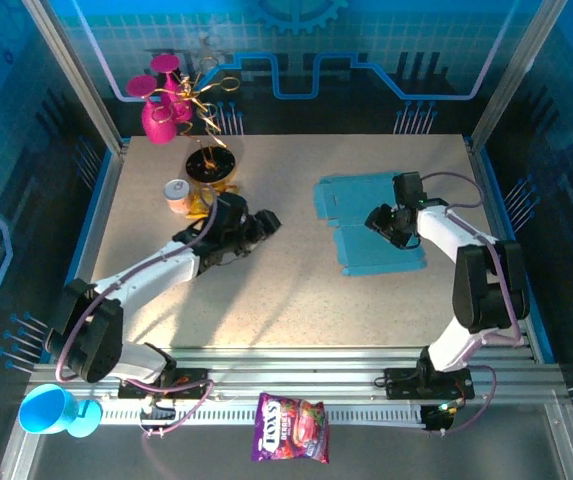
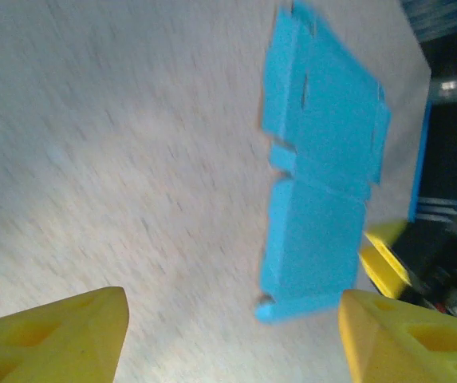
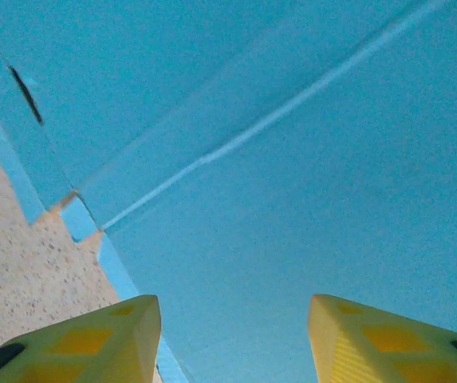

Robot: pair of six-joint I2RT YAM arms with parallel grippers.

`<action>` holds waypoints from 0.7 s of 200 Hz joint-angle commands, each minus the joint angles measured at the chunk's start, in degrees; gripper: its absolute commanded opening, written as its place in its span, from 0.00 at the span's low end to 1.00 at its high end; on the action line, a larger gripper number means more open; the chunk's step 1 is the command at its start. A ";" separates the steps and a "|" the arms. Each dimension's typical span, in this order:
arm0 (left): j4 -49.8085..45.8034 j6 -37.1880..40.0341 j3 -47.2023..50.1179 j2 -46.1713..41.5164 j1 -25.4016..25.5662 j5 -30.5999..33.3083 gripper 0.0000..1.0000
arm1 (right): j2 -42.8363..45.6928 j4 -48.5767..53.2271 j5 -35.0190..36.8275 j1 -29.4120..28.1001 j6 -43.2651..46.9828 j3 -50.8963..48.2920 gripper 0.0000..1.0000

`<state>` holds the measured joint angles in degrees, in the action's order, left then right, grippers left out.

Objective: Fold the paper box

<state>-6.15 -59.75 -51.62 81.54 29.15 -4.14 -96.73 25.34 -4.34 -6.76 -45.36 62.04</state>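
On table (image 1: pixel 296 290) right of centre, paper box (image 1: pixel 356 197) flat, long axis far-to-near

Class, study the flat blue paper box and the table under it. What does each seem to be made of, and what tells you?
The paper box: thin card, matte light blue; pressed creases and cut slots show. The table: hard speckled beige top, probably laminate or stone-like composite; dull sheen.
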 commanded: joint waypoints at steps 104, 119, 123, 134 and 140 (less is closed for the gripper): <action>-2.68 -6.69 -7.99 9.87 1.43 -7.94 0.64 | -7.37 -24.90 -15.27 -27.11 -44.08 -6.87 0.52; -3.57 -6.15 -8.68 10.17 0.50 -8.11 0.63 | -4.98 -22.26 -14.45 -25.76 -39.82 -3.99 0.54; -3.95 -5.97 -8.97 10.35 0.38 -8.20 0.63 | -3.96 -18.81 -13.87 -24.86 -36.49 -1.90 0.54; -5.19 -5.46 -10.23 11.47 0.29 -8.73 0.62 | -1.91 -10.20 -11.68 -22.92 -27.36 3.08 0.56; -5.55 -5.20 -11.02 12.42 0.31 -9.31 0.61 | -1.05 -6.06 -9.95 -21.83 -22.22 5.47 0.56</action>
<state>-7.62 -67.20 -59.37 91.39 29.91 -11.25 -103.68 8.12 -18.35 -33.54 -79.33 58.24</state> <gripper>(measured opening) 0.622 0.550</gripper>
